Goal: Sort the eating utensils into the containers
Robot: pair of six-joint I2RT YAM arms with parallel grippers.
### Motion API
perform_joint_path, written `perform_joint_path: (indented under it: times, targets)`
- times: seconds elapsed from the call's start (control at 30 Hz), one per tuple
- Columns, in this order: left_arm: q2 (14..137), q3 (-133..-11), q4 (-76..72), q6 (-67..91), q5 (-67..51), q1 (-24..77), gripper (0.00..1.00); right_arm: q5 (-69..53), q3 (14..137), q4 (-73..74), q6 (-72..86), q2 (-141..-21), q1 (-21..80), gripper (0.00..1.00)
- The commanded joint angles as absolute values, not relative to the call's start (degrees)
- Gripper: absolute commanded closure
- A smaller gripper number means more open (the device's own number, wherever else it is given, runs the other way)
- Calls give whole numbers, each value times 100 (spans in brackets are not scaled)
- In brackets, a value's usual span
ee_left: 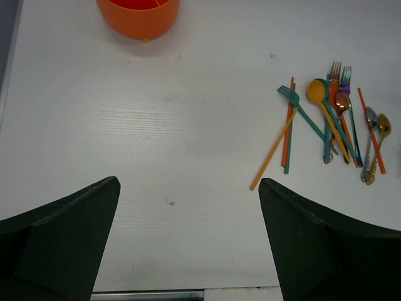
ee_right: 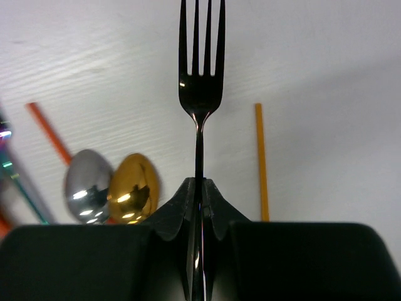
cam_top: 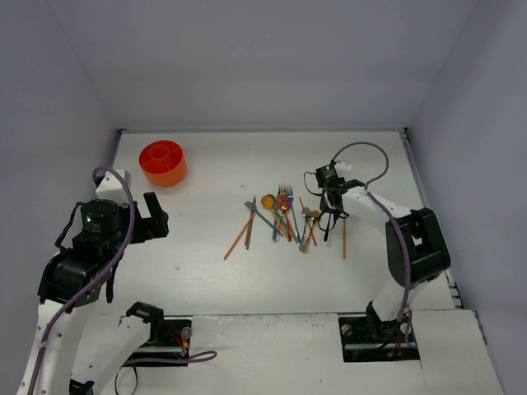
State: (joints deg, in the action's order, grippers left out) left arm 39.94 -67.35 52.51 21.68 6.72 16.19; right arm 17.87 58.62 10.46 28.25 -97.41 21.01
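My right gripper (ee_right: 199,183) is shut on the handle of a black fork (ee_right: 200,81), tines pointing away, held just over the table beside a silver spoon (ee_right: 84,187), a gold spoon (ee_right: 133,188) and an orange chopstick (ee_right: 261,160). In the top view this gripper (cam_top: 331,207) is at the right end of the utensil pile (cam_top: 280,218). The pile of forks, spoons and chopsticks also shows in the left wrist view (ee_left: 332,125). The round orange-red cup (cam_top: 162,162) with compartments stands at the far left; its lower wall shows in the left wrist view (ee_left: 139,15). My left gripper (ee_left: 188,207) is open and empty, raised over bare table.
Grey walls close the table at the back and both sides. An orange chopstick (cam_top: 344,237) lies apart to the right of the pile. Bare white table (cam_top: 206,222) lies between the cup and the pile.
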Motion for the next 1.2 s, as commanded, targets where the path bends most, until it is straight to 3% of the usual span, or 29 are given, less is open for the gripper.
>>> perform_joint_path:
  times: [0.0,0.17,0.33,0.93,1.17]
  targets:
    - [4343,-7189,4896,2454,78,1652,9,2014,6486,950,2031,-8691,2656,100]
    - [4650,-7336,4209,2993,-794,1652,9,1097,6683,456,1558,-7926,3303,100]
    - [5052,-7260,3035,3681,-1405,1722,16,247,6960,62,1442,-7603,3936,100]
    - [6227,-7420,1536,3929,-303,3091,32,-489,7577,-593,1608,-8039,5029,100]
    - [6431,-7396,1195,3779,-191,3164,45,-523,7651,-670,1635,-8156,5153,100]
